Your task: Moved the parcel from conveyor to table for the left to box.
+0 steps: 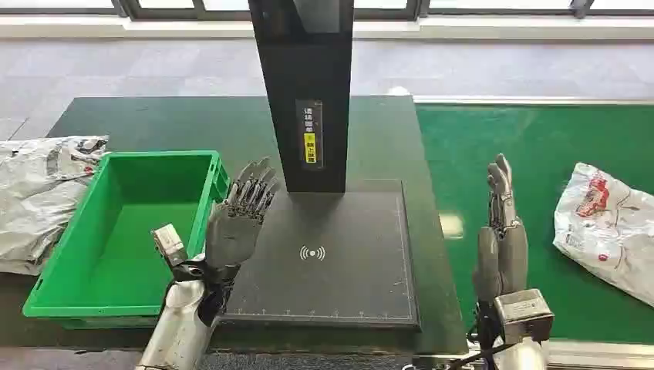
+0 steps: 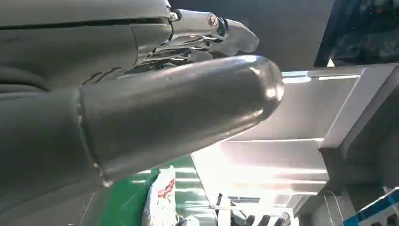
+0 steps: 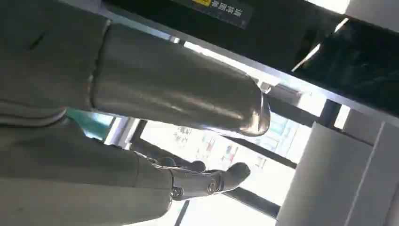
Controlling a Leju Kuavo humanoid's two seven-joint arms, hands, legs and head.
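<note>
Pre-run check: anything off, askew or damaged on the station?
Nothing stands out. The parcel lies crumpled on the conveyor, normal for a soft bag. The green box sits square and empty; grey bags are piled beside it. Left hand and right hand hold nothing.

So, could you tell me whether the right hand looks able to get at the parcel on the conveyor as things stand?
Probably yes: the right hand is open over the green conveyor, and the parcel lies beside it with bare belt between.
</note>
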